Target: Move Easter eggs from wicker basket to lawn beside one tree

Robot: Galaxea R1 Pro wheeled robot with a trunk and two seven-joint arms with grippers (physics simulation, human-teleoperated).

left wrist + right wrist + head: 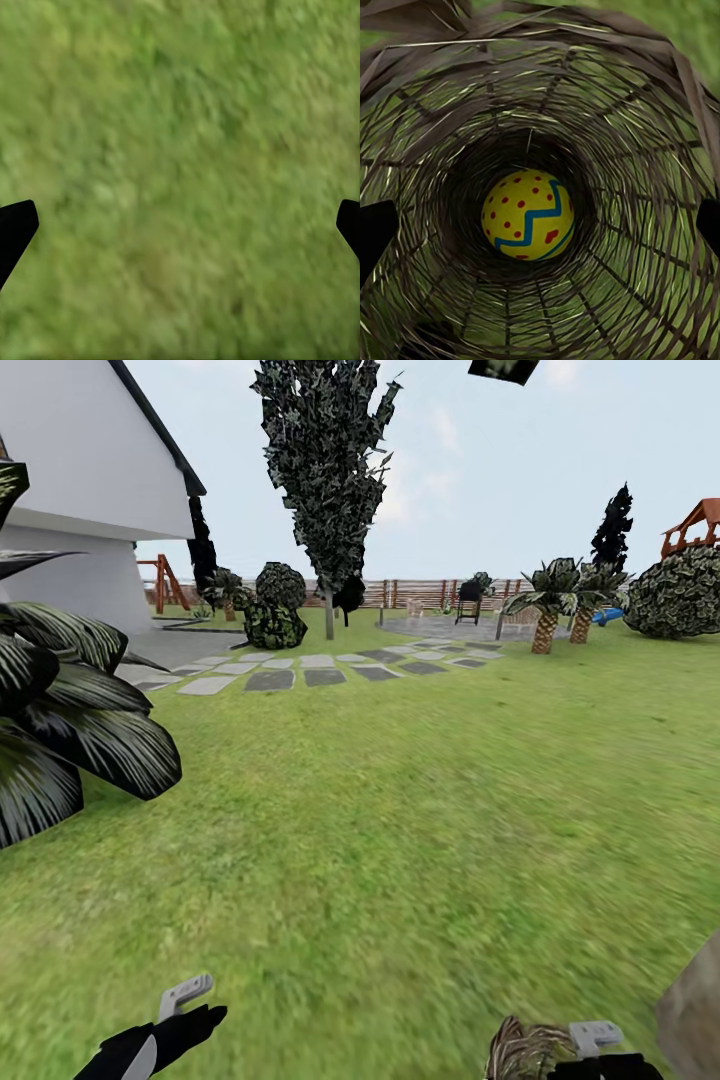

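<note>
Across the lawn [420, 800], grey paving slabs [300, 672] run toward a white house [80, 510] at left; one tall dark conifer [325, 470] stands beyond them, two low palms [560, 605] stand at right before a slat fence [420, 592], and a broad-leaved plant [60, 710] crowds the left edge. At the lower right edge, the basket [528, 1050] rim shows just beside the right gripper [595, 1050]. Down inside the basket [540, 97], one egg [528, 215] is visible at the bottom: yellow, with red spots and a blue zigzag band. Right jaws stand wide at the basket mouth, holding nothing. Left gripper [180, 225] hangs over bare grass, jaws wide.
</note>
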